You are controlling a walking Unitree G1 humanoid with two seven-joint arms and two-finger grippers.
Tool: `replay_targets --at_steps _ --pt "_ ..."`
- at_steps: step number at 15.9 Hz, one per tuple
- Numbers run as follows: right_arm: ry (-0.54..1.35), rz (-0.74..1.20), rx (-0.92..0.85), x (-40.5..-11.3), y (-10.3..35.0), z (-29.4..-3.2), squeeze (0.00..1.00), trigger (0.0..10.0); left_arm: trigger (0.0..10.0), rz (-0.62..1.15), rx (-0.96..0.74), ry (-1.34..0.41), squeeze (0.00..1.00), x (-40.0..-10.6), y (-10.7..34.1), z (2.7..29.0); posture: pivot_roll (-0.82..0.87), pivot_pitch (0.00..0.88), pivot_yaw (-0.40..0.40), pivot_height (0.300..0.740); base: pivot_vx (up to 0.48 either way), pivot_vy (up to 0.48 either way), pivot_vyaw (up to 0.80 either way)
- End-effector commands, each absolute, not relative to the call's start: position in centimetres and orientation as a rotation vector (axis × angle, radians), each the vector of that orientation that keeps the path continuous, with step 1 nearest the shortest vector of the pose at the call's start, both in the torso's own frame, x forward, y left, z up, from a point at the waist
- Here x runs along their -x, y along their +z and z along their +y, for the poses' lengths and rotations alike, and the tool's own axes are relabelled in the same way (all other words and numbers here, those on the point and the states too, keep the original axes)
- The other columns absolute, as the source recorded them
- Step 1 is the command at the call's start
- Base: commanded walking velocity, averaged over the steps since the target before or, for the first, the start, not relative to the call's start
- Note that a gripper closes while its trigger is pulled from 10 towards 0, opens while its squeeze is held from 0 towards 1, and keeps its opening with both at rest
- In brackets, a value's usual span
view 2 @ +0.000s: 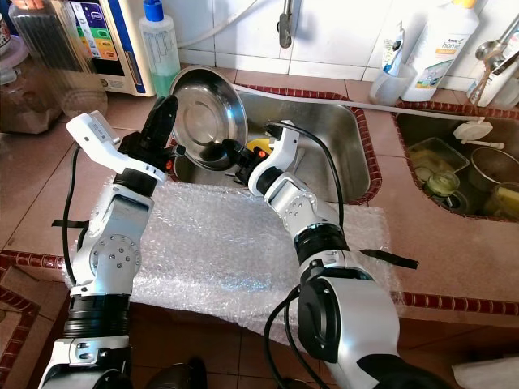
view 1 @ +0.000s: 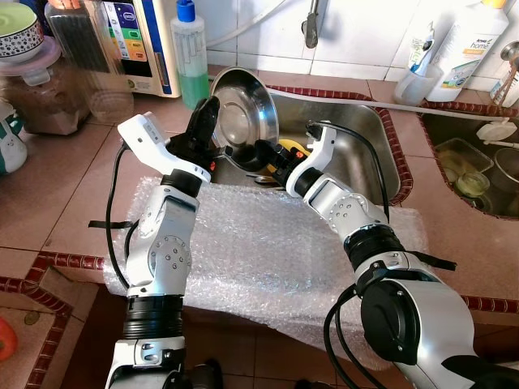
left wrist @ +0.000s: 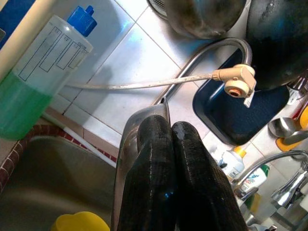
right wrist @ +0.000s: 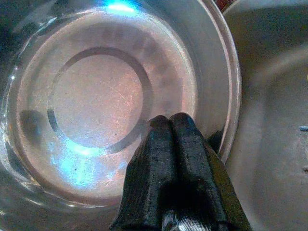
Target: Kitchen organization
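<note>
Clearly, only the left gripper holds the steel bowl [view 1: 243,113], tilted on edge at the sink's [view 1: 365,162] left corner. Left gripper [view 1: 204,113] has its fingers closed on the upper-left rim; right gripper [view 1: 263,154] is in front of the bowl's inside, fingers closed, nearer the basin.

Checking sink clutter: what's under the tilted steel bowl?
Below the bowl, in the sink: a yellow thing and some cutlery, partly visible. The bowl and both hands, left and right, cover the rest.
</note>
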State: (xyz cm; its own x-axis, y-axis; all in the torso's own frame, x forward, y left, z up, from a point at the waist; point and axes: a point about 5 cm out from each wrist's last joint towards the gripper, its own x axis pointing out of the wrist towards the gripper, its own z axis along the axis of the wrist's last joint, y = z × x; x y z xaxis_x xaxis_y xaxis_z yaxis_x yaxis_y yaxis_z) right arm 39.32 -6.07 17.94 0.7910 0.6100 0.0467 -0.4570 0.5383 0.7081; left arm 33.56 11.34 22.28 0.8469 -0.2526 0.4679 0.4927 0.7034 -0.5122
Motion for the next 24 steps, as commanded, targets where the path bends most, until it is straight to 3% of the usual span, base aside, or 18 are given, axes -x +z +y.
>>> replay_targets --at_steps 1,4,5,6,10,13,14,15,17,20,21,23,24 --pt "0.633 0.229 -0.761 -39.3 17.8 -6.3 0.00 1.1 0.0 -0.402 0.659 -0.453 0.00 -33.5 22.7 11.0 0.09 0.147 -0.051 0.740 0.000 0.000 0.00" --pt "0.627 0.236 -0.755 -39.3 17.7 -6.3 0.00 1.1 0.0 -0.403 0.659 -0.452 0.00 -33.5 22.7 11.0 0.09 0.147 -0.051 0.740 0.000 0.000 0.00" --pt "0.592 0.073 -0.684 -39.4 19.2 -9.6 0.00 10.0 0.0 -0.416 0.654 -0.426 0.00 -33.6 22.7 11.5 0.08 0.126 -0.066 0.740 0.000 0.000 0.00" --pt "0.581 0.012 -0.659 -39.2 19.9 -11.0 0.00 10.0 0.0 -0.421 0.651 -0.418 0.00 -33.8 22.7 11.7 0.08 0.126 -0.062 0.740 0.000 0.000 0.00" --pt "0.583 0.001 -0.657 -39.2 20.2 -10.8 0.00 10.0 0.0 -0.423 0.654 -0.435 0.00 -33.7 22.9 11.2 0.08 0.123 -0.061 0.740 0.000 0.000 0.00" --pt "0.505 -0.066 -0.558 -39.1 20.6 -11.6 0.00 10.0 0.0 -0.425 0.649 -0.424 0.00 -33.7 22.8 11.6 0.08 0.122 -0.060 0.740 0.000 0.000 0.00" --pt "0.495 -0.077 -0.543 -39.1 20.7 -11.8 0.76 10.0 0.0 -0.426 0.649 -0.423 0.00 -33.7 22.8 11.6 0.09 0.122 -0.058 0.740 0.000 0.000 0.00" --pt "0.454 -0.120 -0.421 -39.0 20.8 -12.1 1.00 10.0 0.0 -0.425 0.648 -0.423 0.00 -33.7 22.8 11.6 0.08 0.123 -0.048 0.740 0.000 0.000 0.00" --pt "0.344 -0.182 -0.281 -39.0 21.1 -13.1 1.00 10.0 0.0 -0.420 0.644 -0.433 0.00 -33.8 22.8 11.6 0.08 0.124 -0.034 0.740 0.000 0.000 0.00" --pt "0.302 -0.203 -0.272 -38.9 21.0 -13.5 1.00 10.0 0.0 -0.413 0.635 -0.443 0.00 -34.0 23.0 11.7 0.09 0.125 -0.013 0.740 0.000 0.000 0.00" --pt "0.296 -0.200 -0.282 -38.9 20.8 -13.5 0.00 10.0 0.0 -0.412 0.631 -0.448 0.00 -34.1 23.1 11.7 0.09 0.123 -0.006 0.740 0.000 0.000 0.00" --pt "0.313 -0.156 -0.323 -38.9 19.9 -12.9 0.00 10.0 0.0 -0.411 0.629 -0.456 0.00 -34.2 23.3 11.6 0.09 0.123 -0.001 0.740 0.000 0.000 0.00" --pt "0.330 -0.132 -0.361 -38.9 19.4 -12.4 0.00 9.3 0.0 -0.412 0.630 -0.459 0.00 -34.2 23.4 11.5 0.09 0.123 0.002 0.740 0.000 0.000 0.00"
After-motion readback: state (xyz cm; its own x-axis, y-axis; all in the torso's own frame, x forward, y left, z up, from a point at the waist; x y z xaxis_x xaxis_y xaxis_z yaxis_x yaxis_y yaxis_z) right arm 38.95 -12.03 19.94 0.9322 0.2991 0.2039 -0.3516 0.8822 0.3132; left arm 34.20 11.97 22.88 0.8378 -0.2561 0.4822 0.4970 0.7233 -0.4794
